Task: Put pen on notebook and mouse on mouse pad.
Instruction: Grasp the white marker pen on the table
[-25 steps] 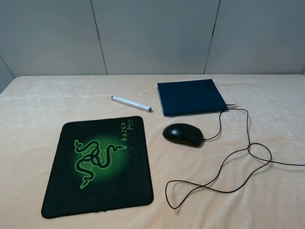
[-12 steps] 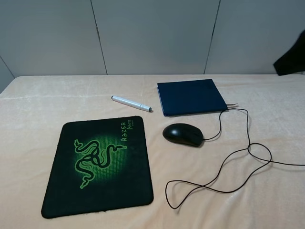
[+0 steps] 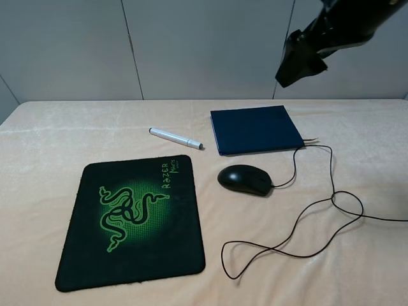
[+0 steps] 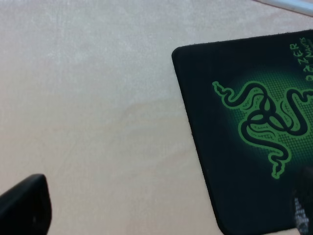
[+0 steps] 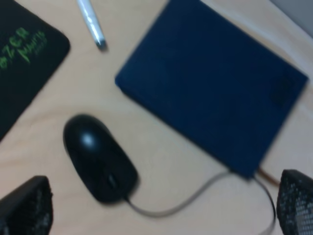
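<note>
The white-silver pen [image 3: 175,138] lies on the table left of the navy notebook [image 3: 256,129]. The black mouse [image 3: 245,179] rests in front of the notebook, its cable [image 3: 319,210] looping off to the right. Toward the front left lies the mouse pad [image 3: 134,220] with its green snake logo. My right gripper [image 3: 299,60] hangs high above the notebook; the right wrist view shows it open [image 5: 159,205] over the mouse [image 5: 100,156] and notebook [image 5: 210,103]. My left gripper [image 4: 166,210] is open above the mouse pad's [image 4: 254,137] outer edge, holding nothing.
A peach cloth covers the table [image 3: 51,140], and grey wall panels [image 3: 204,44] stand behind it. The mouse cable curls across the right half of the table and runs off its right edge.
My right arm has swung in from the upper right, moving leftward to hang above the notebook. Pen, mouse, notebook and mouse pad have not moved.
</note>
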Controlling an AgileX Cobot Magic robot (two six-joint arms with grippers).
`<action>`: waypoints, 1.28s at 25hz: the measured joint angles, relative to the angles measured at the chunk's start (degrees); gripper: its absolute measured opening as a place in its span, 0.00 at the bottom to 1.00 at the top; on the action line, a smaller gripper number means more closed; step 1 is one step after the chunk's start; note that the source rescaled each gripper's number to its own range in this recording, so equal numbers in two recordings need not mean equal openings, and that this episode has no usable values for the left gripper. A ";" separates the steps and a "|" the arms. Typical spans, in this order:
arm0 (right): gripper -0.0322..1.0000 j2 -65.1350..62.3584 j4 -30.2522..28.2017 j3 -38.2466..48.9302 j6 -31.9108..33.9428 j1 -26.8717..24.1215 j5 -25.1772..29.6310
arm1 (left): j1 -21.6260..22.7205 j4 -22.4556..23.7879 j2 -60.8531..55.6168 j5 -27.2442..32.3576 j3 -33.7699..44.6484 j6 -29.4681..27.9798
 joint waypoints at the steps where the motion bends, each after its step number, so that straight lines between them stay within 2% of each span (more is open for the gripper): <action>1: 1.00 2.00 -0.06 -1.73 -0.38 0.82 0.00 | 0.00 0.00 0.00 0.00 0.00 0.00; 15: 1.00 25.23 -0.25 -22.38 -3.68 9.31 1.82 | 0.00 0.00 0.00 0.00 0.00 0.00; 22: 1.00 35.14 0.23 -33.29 -4.05 10.19 6.51 | 0.00 0.00 0.00 0.00 0.00 0.00; 32: 1.00 45.35 1.74 -44.03 -4.98 10.25 7.79 | 0.00 0.00 0.00 0.00 0.00 0.00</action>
